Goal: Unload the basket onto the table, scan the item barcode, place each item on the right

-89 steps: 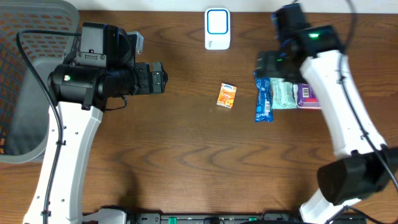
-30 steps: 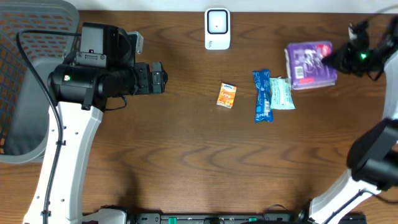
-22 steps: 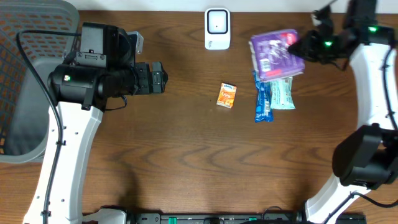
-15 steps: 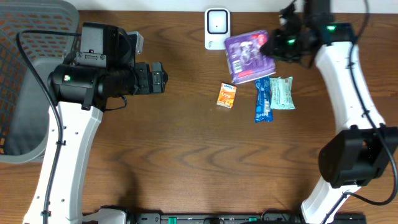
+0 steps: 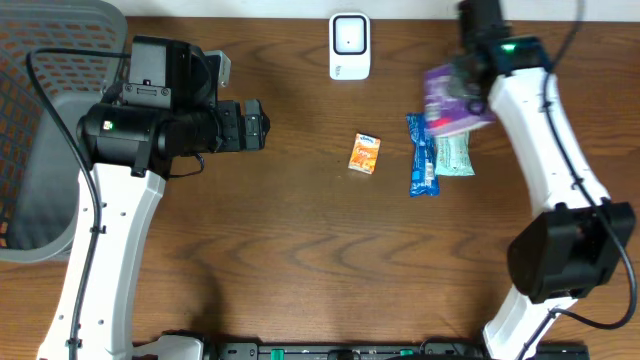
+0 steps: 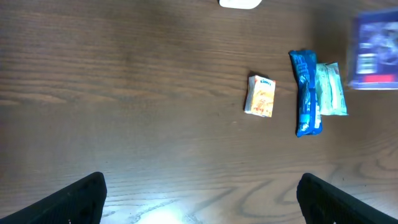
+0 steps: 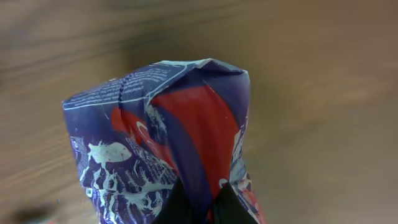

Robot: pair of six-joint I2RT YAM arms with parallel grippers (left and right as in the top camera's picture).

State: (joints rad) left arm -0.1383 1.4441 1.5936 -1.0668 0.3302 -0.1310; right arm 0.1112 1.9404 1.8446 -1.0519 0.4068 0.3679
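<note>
Clamping the purple packet (image 5: pixel 455 100), right jaws hover beside the scanner (image 5: pixel 349 45); left jaws gape, grey basket (image 5: pixel 40 200) far left.

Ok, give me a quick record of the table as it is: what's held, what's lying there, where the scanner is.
right gripper: shut on purple packet, held off the table
left gripper: open, empty
scanner: white, at the table's far edge
lying on table: orange packet, blue packet, pale green packet
basket: grey, beside the left arm
</note>
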